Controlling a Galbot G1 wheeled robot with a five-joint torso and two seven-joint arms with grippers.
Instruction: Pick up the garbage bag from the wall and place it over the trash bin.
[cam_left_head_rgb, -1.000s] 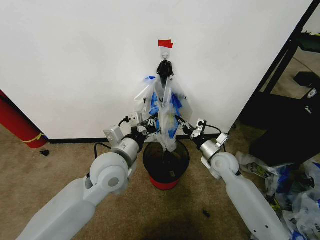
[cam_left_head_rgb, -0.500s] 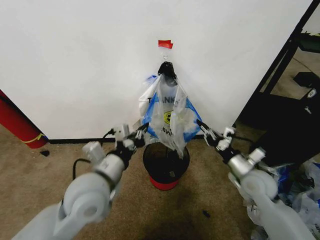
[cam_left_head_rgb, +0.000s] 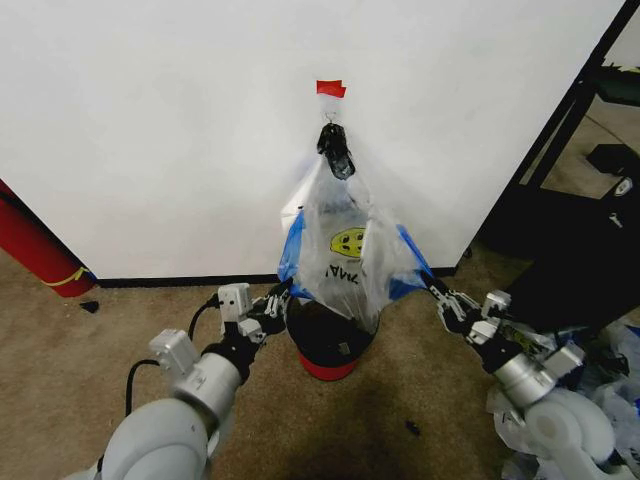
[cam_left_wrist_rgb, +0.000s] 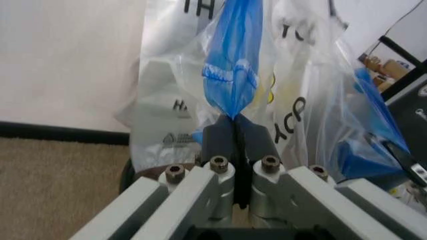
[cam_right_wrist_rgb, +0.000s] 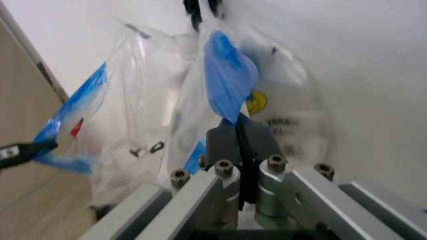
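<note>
bag: garbage bag (cam_left_head_rgb: 350, 255) hangs from the hook (cam_left_head_rgb: 330, 118) on the wall (cam_left_head_rgb: 150, 120), stretched wide, its bottom just over the trash bin (cam_left_head_rgb: 330, 345).
left gripper: left gripper (cam_left_head_rgb: 277, 297) sits low beside the bin, pressed together on the bag's blue edge; you see the pinch plainly in the left wrist view (cam_left_wrist_rgb: 237, 132).
right gripper: right gripper (cam_left_head_rgb: 435, 292) is out on the other side, clamped on the opposite blue edge (cam_right_wrist_rgb: 230, 82).
bin: stands on the carpet against the wall, directly under the bag.
handling: you can judge it feather-light, limp, crinkly, slippery; thin film will likely tear if you yank it against the hook.
grip: you want the mouth hem, at opposite sides, where the film is bunched.
other: red tape (cam_left_head_rgb: 331, 88) above the hook; loose bags (cam_left_head_rgb: 600, 400) lie on the floor to your right.
</note>
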